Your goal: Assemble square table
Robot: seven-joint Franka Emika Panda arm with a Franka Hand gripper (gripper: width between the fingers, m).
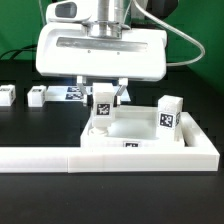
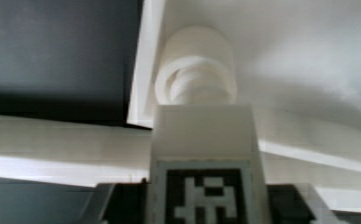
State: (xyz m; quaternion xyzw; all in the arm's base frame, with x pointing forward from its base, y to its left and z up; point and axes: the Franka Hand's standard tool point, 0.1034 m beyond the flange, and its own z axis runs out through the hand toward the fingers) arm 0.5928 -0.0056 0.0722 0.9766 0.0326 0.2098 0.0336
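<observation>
Four white legs show in the exterior view. One leg (image 1: 102, 101) is pinched tight between the jaws of the gripper (image 1: 105, 98). It is tilted over the square slab's (image 1: 135, 127) corner at 10 o'clock. In the wrist view this leg (image 2: 203, 160) points at a round socket (image 2: 198, 78); I cannot tell if they touch. A second leg (image 1: 169, 113) stands at the slab's 4 o'clock corner. A third leg (image 1: 37, 95) and a fourth leg (image 1: 8, 95) sit on the black table (image 1: 40, 125), out at 9 o'clock from the slab. The slab rests against the white barrier (image 1: 40, 158).
</observation>
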